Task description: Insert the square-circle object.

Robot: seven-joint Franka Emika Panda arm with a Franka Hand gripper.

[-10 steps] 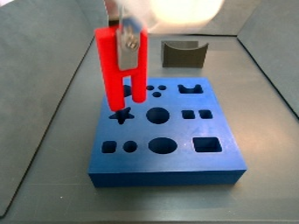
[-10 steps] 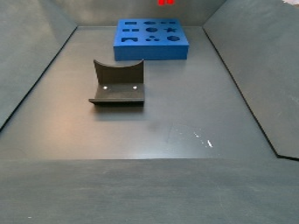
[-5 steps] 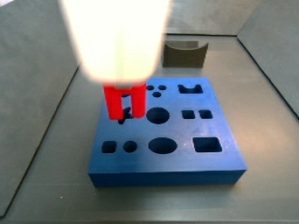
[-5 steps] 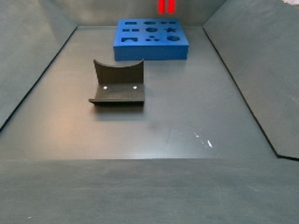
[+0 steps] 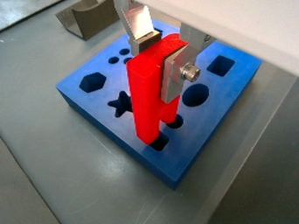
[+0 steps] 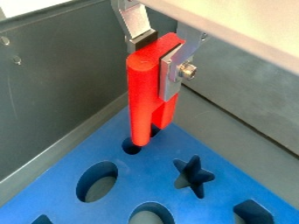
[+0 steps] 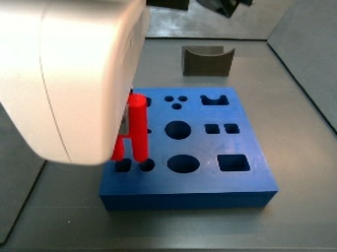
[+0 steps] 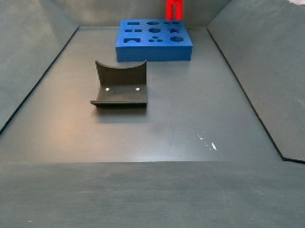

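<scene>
The square-circle object (image 5: 152,96) is a long bright red piece with two parallel prongs, held upright. My gripper (image 5: 158,59) is shut on its upper end, seen in both wrist views, with silver fingers (image 6: 173,70) on either side. The gripper (image 6: 156,57) stands over the blue board (image 6: 233,175). The prong tips are just above two small holes near one corner of the board (image 5: 100,109). In a side view the red piece (image 7: 136,128) stands at the board's (image 7: 211,182) front-left holes; the gripper is hidden there behind the arm. In a side view only the piece's lower part (image 8: 176,10) shows above the board (image 8: 155,44).
The dark grey fixture (image 8: 119,85) with a curved notch stands on the floor apart from the board; it also shows in a side view (image 7: 207,59) and a wrist view (image 5: 93,16). Grey walls (image 6: 59,79) close in the floor. The blurred white arm (image 7: 73,79) blocks much of a side view.
The gripper has come down with the red piece and moved from above the star hole toward the board's corner holes. The prong tips are now just above the holes. The arm now fills more of a side view.
</scene>
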